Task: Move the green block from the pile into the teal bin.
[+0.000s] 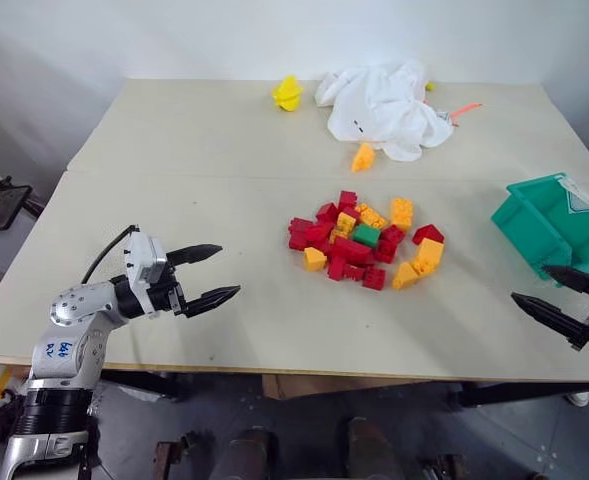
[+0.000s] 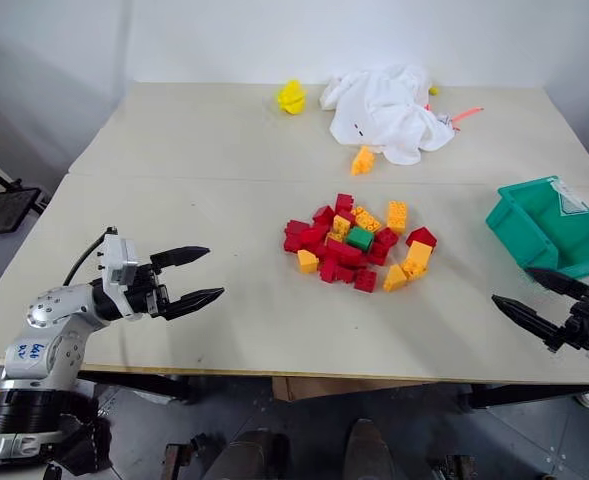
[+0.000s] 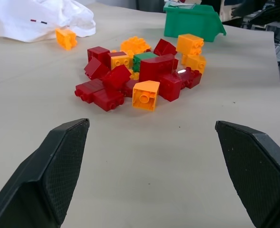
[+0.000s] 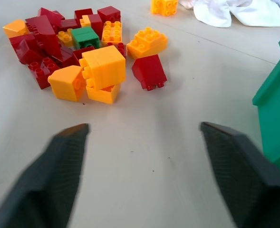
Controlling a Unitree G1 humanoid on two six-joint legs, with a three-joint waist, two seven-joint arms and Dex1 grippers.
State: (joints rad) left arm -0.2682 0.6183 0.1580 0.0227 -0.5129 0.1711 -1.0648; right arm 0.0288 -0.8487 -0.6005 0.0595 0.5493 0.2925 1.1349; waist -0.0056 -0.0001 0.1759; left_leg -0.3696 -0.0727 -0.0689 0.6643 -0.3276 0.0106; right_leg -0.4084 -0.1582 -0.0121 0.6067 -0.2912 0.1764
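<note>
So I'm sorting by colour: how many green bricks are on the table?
1: the green block sits near the middle of the pile, ringed by red and yellow-orange bricks. Others could be buried underneath.

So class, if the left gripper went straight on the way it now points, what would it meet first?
Probably the pile, at its near orange and red bricks; the left gripper is open, with bare table before it.

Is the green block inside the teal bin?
No, the green block sits in the pile on the table, apart from the teal bin.

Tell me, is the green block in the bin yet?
No. The green block sits in the pile, apart from the teal bin.
</note>
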